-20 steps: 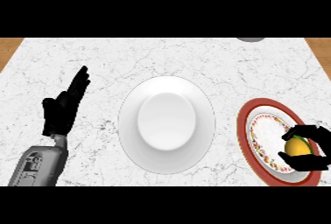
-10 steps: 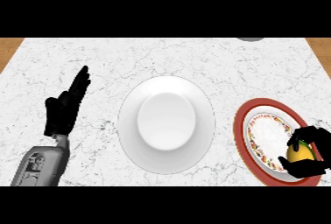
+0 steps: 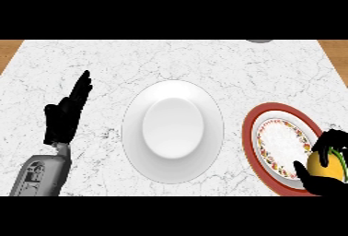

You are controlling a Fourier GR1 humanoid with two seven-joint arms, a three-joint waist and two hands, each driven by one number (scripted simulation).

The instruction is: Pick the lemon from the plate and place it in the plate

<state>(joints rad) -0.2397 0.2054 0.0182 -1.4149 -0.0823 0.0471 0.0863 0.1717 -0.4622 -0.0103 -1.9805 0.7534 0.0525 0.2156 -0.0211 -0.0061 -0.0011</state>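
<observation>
Lemon gripped over the red-rimmed plate

Lemon (image 3: 325, 165) sits at four o'clock, with the right robot hand (image 3: 327, 180) curled round it above the red-rimmed plate (image 3: 262, 120). White plate (image 3: 174, 131) lies central on the counter (image 3: 204, 60). Left robot hand (image 3: 66, 116) rests spread at nine o'clock.

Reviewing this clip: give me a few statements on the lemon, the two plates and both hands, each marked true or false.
1. The right hand is curled round the yellow lemon. True.
2. The lemon lies on the plain white plate. False: it is over the red-rimmed patterned plate.
3. The left hand is open, holding nothing. True.
4. The two plates overlap. False: bare marble counter shows between them.
</observation>
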